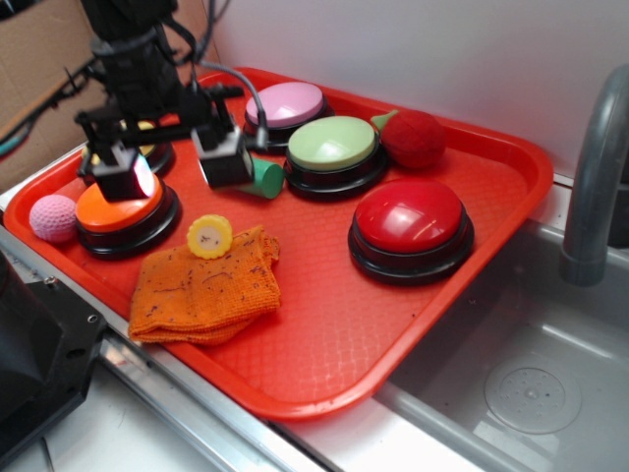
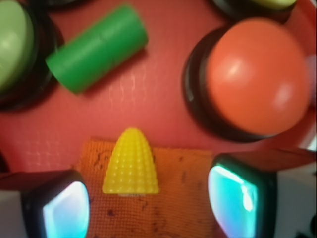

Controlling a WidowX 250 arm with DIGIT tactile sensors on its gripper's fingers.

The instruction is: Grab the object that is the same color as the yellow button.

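right now i have the gripper (image 1: pixel 175 162) hanging spread wide and holding nothing, above the back left of the red tray (image 1: pixel 511 162), over the gap between the orange button (image 1: pixel 120 208) and the green cylinder (image 1: pixel 265 179). in the wrist view both pads (image 2: pixel 67 208) sit at the bottom edge with open space between them.

the corn (image 1: pixel 209 236) lies on the top edge of the orange cloth (image 1: pixel 201 290), at about five o'clock from the gripper in the exterior view and well apart from it. from the wrist it reads as a small ridged cone, point toward twelve o'clock, flat end toward six, just ahead of the line between the pads. the yellow button (image 1: pixel 147 147) is mostly hidden behind the arm at the tray's back left.

i judge the corn to be light, hard plastic: stiff, not fragile, but with a taper that could squirt out of a pinch near the tip. i'd close across the wide lower half, where the bumpy sides give some bite. the cloth under it is soft and may bunch or come up with the pads if i go too deep, so i'd stop just above the weave. the cylinder at eleven o'clock and the orange button at one o'clock look clear of the closing path.
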